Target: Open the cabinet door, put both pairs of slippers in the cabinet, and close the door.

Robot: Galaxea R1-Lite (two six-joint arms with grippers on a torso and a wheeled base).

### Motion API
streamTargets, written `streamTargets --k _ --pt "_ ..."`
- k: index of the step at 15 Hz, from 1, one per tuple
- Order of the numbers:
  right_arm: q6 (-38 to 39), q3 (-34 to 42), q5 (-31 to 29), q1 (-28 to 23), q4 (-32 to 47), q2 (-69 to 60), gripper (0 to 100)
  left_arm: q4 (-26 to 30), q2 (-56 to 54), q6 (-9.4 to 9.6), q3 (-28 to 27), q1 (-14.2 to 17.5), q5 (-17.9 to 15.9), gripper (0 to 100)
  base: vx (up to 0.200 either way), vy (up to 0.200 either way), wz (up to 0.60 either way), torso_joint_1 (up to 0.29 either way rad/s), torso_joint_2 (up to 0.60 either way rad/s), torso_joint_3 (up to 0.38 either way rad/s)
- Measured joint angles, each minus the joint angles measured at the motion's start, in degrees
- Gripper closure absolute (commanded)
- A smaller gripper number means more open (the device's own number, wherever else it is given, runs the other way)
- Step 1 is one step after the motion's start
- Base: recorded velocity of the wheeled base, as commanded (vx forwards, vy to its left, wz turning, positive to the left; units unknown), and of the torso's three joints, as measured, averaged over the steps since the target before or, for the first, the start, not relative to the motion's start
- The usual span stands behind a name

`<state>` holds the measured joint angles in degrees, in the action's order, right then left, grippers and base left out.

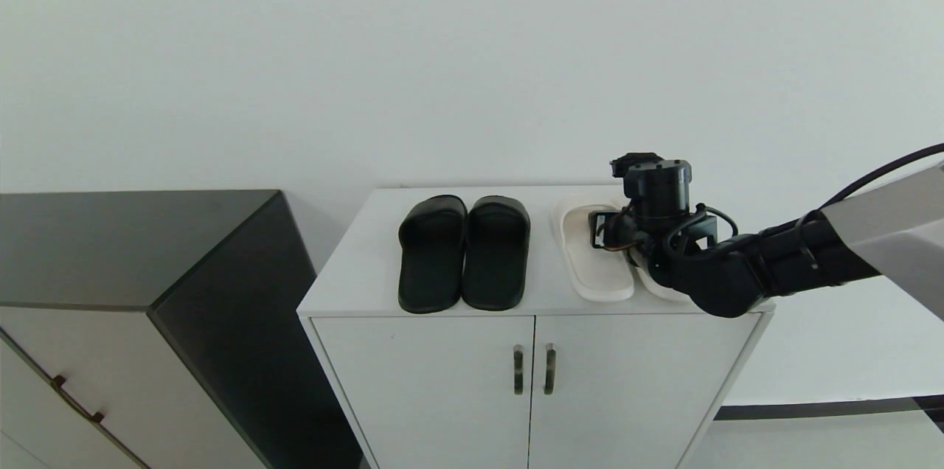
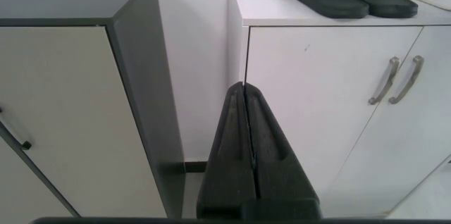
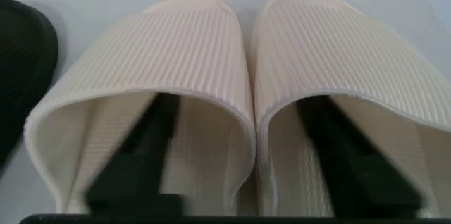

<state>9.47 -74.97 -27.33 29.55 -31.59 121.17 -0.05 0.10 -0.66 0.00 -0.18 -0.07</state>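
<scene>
A white cabinet (image 1: 354, 262) stands before me with both doors (image 1: 428, 395) closed and two handles (image 1: 518, 369) at the middle seam. On its top lie a black pair of slippers (image 1: 464, 251) and, to the right, a cream pair of slippers (image 1: 597, 262). My right gripper (image 3: 246, 175) is open at the cream pair (image 3: 190, 48), one finger inside each slipper's strap, the adjoining strap walls between them. My left gripper (image 2: 244, 94) is shut and empty, low in front of the cabinet's left front corner (image 2: 243, 48).
A dark-topped cabinet (image 1: 133, 248) with pale fronts stands close on the left, a narrow gap between it and the white one. A plain wall runs behind. Open floor lies to the right of the white cabinet (image 1: 826, 439).
</scene>
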Motion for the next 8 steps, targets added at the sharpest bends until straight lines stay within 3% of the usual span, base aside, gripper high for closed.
streamTargets --k 8 --pt "-3.68 1.08 -0.04 -0.15 -0.09 -2.55 100 -0.02 0.00 -0.65 0.00 0.00 -0.02 100 0.000 0.000 0.00 0.000 0.00 0.000"
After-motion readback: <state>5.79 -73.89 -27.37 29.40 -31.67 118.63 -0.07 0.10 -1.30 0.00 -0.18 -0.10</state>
